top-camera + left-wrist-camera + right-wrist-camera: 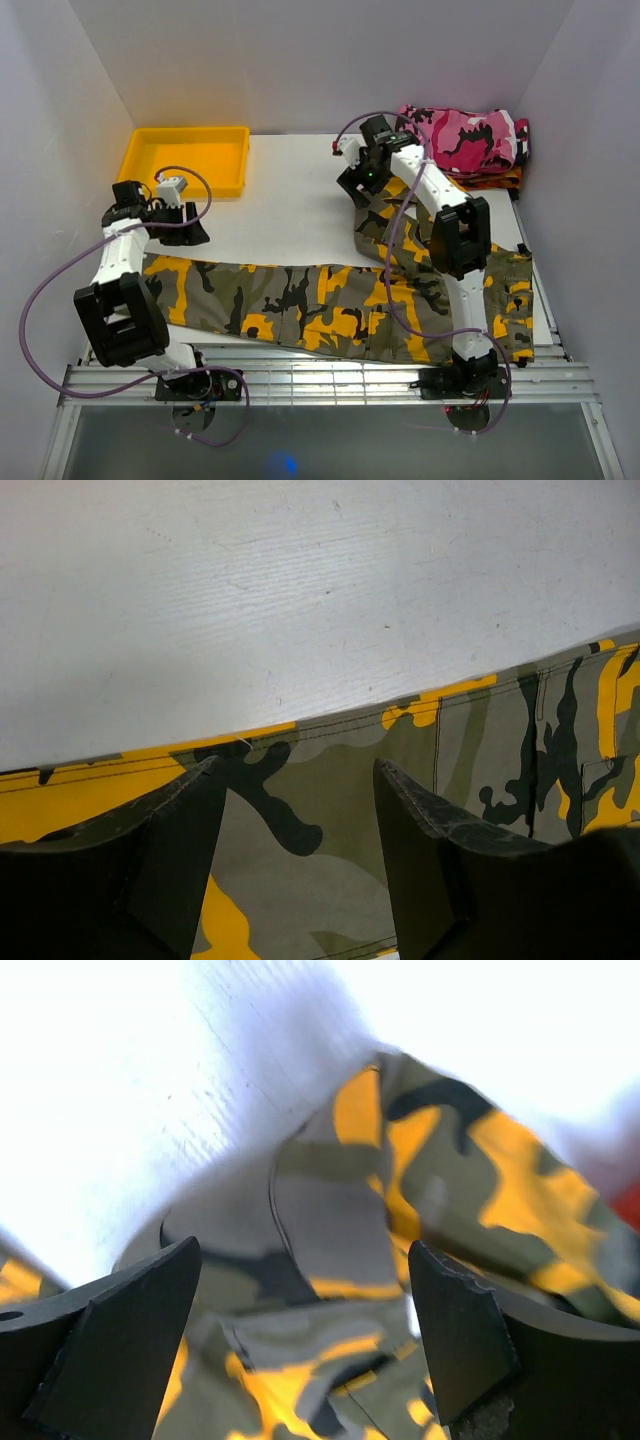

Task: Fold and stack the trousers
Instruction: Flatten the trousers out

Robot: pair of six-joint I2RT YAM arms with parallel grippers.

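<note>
Table (300, 215): white top, walled on three sides.

Trousers (330, 310): spread on the near half of the table. One leg lies flat along the near edge, cuff toward the left arm. The other leg runs up under the right arm toward the far side, and its end is rumpled. The waist end is at the near right.

Yellow tray (185, 160): far left corner, well apart from the trousers.

Pink camouflage garment (465, 135): bunched in the far right corner on top of an orange-red garment (505, 180) (only an edge of the latter shows).

Left gripper (185, 228): over the far edge of the flat leg, near its cuff. In the left wrist view the left gripper (300, 820) has its jaws spread, with nothing between them but cloth below. It is not in contact with the cloth.

Right gripper (355, 185): at the rumpled leg end. In the right wrist view the right gripper (300, 1330) has its jaws wide apart above the folds (blurred), holding nothing.
</note>
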